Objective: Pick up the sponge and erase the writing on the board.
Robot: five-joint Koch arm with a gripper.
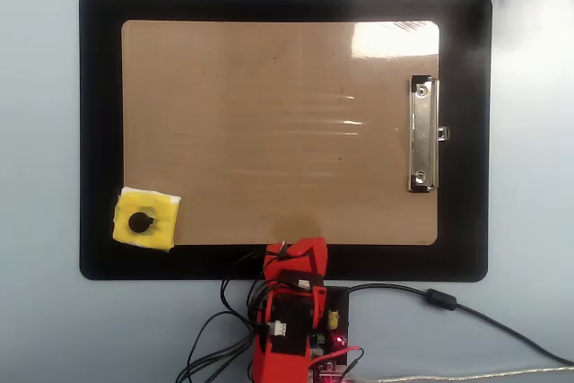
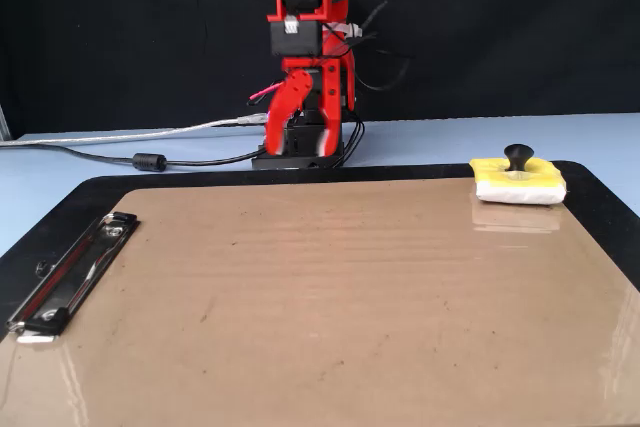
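The arm [image 2: 310, 57] sits folded at the board [image 1: 269, 132] edge, gripper [image 1: 300, 253] (jaw state indeterminable) well apart from the corner-placed sponge [image 1: 146, 220].

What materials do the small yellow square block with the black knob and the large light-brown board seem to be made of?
The yellow square block looks like soft foam: matte, porous, with whitish edges. Its black knob seems hard plastic. The light-brown board looks like glossy coated hardboard, showing glare patches; its silver clip appears metal.
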